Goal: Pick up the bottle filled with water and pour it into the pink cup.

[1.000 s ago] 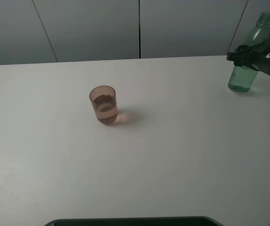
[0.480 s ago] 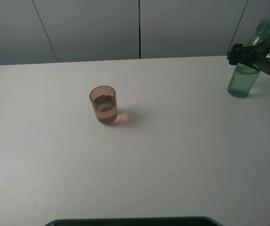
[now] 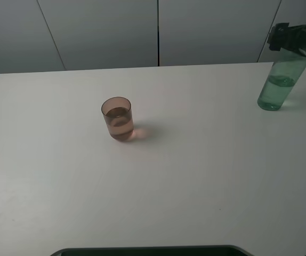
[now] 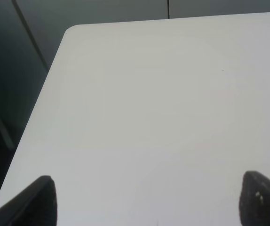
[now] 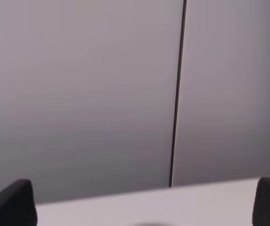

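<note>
Looking at the right gripper (image 3: 297, 38), its jaws are spread wide with nothing between them, hanging over the bottle (image 3: 277, 85) near the tabletop's (image 3: 195, 176) far right corner — a clumsy move could tip it and spill what water remains. The pink cup (image 3: 118, 118), mid-tabletop, holds liquid. The left gripper's (image 4: 144, 207) jaws are apart, empty.

The table (image 3: 206, 176) offers wide bare room: only two things stand on it. The pink cup (image 3: 117, 118) stands left of centre, with open surface all around it. The bottle (image 3: 279, 80) stands at the far right edge, its upper part covered by the right gripper (image 3: 294, 37). Between cup and bottle the way lies open. The near half and the left side are unobstructed.
</note>
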Tool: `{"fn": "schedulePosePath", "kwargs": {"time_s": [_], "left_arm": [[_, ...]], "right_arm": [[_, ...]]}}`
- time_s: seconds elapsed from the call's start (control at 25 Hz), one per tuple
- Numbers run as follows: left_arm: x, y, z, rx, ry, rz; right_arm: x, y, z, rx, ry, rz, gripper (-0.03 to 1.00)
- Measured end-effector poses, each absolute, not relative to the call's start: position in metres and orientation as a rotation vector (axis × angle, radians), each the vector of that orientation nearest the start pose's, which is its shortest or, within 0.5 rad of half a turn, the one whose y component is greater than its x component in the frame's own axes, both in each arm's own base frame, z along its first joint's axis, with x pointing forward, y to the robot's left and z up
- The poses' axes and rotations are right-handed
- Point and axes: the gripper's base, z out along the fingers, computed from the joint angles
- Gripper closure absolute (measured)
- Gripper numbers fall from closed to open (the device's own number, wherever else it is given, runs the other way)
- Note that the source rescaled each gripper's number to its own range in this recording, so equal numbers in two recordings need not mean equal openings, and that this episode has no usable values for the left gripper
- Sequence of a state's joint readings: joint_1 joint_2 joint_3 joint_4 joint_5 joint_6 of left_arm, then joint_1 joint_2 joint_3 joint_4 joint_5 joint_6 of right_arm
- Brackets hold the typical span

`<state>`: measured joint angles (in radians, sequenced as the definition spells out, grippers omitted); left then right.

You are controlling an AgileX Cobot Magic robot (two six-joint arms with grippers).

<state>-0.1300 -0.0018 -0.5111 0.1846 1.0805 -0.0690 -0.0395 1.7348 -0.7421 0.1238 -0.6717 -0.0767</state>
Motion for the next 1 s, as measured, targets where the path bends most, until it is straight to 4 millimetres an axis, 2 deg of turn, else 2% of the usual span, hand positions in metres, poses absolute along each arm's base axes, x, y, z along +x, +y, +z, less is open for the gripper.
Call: {"fn": "schedulePosePath", "kwargs": {"time_s": [0.16, 0.28, 0.4, 0.52, 0.76, 0.88, 1.0], "left_arm": [[-0.006, 0.016, 0.280, 0.050, 2.038, 0.096], [-0.006, 0.016, 0.280, 0.050, 2.038, 0.096], [-0.006, 0.016, 0.280, 0.050, 2.038, 0.096], [-0.006, 0.016, 0.280, 0.050, 2.038, 0.096], [-0.006, 0.016, 0.280, 0.050, 2.038, 0.096], [-0.006, 0.016, 0.280, 0.050, 2.038, 0.096], [-0.006, 0.016, 0.280, 0.050, 2.038, 0.096]], "right_arm": [[0.334, -0.020, 0.228, 0.108, 1.705, -0.078, -0.03], [0.325, -0.019, 0.252, 0.079, 1.698, -0.090, -0.03], [0.319, -0.016, 0.276, 0.053, 1.834, -0.067, -0.03], [0.315, -0.020, 0.298, 0.060, 2.053, -0.027, -0.03], [0.283, -0.017, 0.317, 0.041, 2.616, 0.072, -0.03], [0.262, -0.016, 0.323, 0.033, 2.753, 0.072, -0.03], [0.239, -0.015, 0.339, 0.037, 2.773, 0.062, -0.03]]}}
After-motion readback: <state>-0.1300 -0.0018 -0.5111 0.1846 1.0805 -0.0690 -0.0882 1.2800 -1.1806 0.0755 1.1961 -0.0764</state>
